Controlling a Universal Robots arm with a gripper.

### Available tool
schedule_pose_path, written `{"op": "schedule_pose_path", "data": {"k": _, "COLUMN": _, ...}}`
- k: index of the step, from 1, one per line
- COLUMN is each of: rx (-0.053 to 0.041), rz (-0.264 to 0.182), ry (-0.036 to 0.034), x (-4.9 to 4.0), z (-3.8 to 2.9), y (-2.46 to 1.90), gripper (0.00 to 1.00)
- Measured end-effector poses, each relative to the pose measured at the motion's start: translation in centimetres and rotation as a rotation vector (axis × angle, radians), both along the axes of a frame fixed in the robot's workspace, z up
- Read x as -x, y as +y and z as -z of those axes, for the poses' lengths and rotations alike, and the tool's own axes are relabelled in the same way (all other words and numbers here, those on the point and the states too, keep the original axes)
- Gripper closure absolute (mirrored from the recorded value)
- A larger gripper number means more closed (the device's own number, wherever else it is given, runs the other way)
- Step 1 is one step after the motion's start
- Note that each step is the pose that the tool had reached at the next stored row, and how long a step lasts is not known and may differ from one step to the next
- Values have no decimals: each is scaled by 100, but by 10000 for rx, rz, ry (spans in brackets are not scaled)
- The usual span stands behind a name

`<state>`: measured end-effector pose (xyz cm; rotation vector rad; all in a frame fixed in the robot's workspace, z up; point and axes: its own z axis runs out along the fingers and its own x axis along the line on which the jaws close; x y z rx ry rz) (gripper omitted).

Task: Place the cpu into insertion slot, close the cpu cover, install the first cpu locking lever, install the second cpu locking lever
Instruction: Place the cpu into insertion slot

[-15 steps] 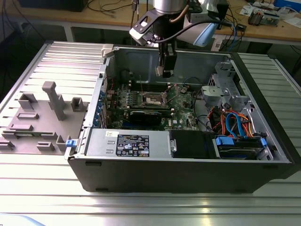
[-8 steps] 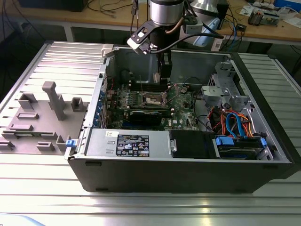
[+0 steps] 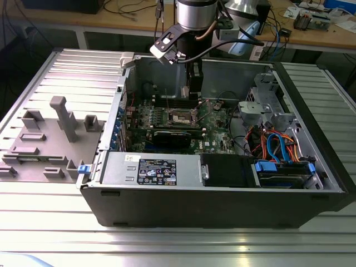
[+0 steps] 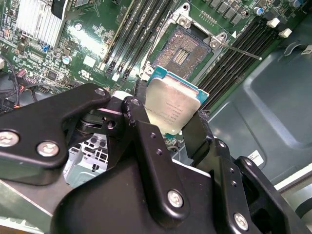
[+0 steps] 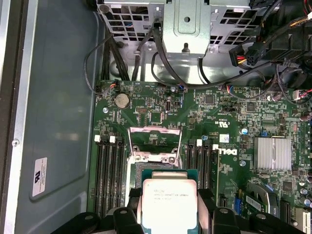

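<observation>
My gripper (image 4: pixel 170 116) (image 5: pixel 169 212) is shut on the cpu (image 4: pixel 173 105) (image 5: pixel 168 197), a flat square chip with a silver-grey top, its black fingers (image 4: pixel 139 105) pressing two opposite edges. The chip hangs a little above the green board, just short of the insertion slot (image 4: pixel 186 48) (image 5: pixel 141 167), whose dark contact field lies bare. The cpu cover (image 5: pixel 154 156), a silvery frame, stands swung open at the slot's far side. A thin locking lever (image 4: pixel 241 51) sticks out beside the slot. In the exterior view the gripper (image 3: pixel 193 92) reaches down into the open computer case over the slot (image 3: pixel 179 115).
Black memory slots (image 5: pixel 108 175) flank the socket on both sides. A finned heatsink (image 5: pixel 272 153), a metal drive cage (image 5: pixel 185 24) and cable bundles (image 5: pixel 263 53) surround the board. The case walls (image 3: pixel 311 105) enclose the board. A grey fixture tray (image 3: pixel 50 139) lies at the exterior view's left.
</observation>
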<state>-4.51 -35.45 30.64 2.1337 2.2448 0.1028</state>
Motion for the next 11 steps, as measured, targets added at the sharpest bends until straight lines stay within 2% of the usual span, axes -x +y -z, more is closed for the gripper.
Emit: {"op": "schedule_pose_path", "data": {"k": 11, "rx": 2, "rz": 102, "ry": 1, "x": 0, "z": 22, "y": 2, "gripper": 46}}
